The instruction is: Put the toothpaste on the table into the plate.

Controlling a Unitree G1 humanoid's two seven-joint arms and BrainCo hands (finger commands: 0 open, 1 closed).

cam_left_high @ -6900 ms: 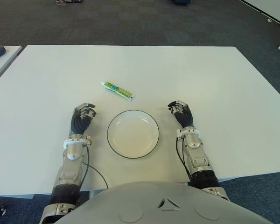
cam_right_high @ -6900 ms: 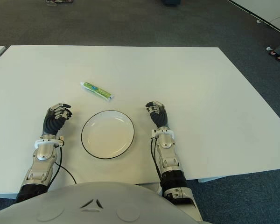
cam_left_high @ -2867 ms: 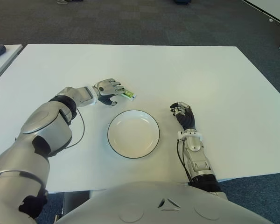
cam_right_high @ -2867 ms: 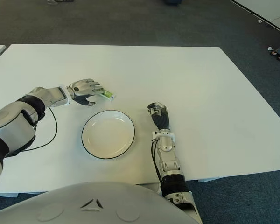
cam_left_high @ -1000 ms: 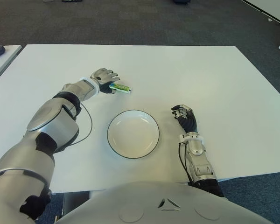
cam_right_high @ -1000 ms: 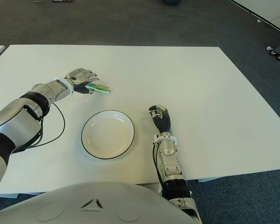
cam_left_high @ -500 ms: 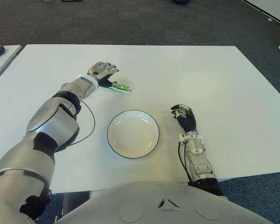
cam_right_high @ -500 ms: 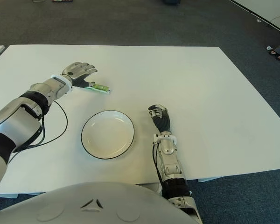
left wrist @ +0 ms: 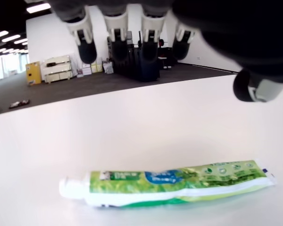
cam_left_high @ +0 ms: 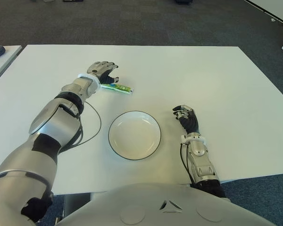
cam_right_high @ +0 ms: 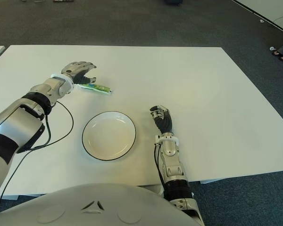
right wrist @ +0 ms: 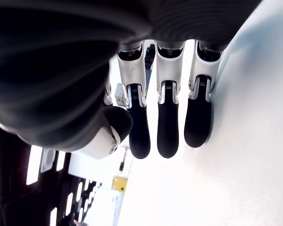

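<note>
Beyond the plate (cam_left_high: 134,135) on the table (cam_left_high: 217,80), the toothpaste (cam_left_high: 117,87) lies flat, untouched. Just above its cap end hovers the left hand (cam_left_high: 102,71), fingers (left wrist: 116,28) spread and empty. It should probably drop straight over the tube's middle, pinch across the narrow width, then lift before swinging plateward. Beside the plate's right, the right hand (cam_left_high: 188,121) holds nothing, fingers loosely curled.

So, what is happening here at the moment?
The robot's left hand is stretched out over the toothpaste, fingers open and holding nothing. The tube lies flat on the white table, beyond the plate, which holds nothing. The right hand is idle to the right of the plate, fingers loosely curled.
</note>
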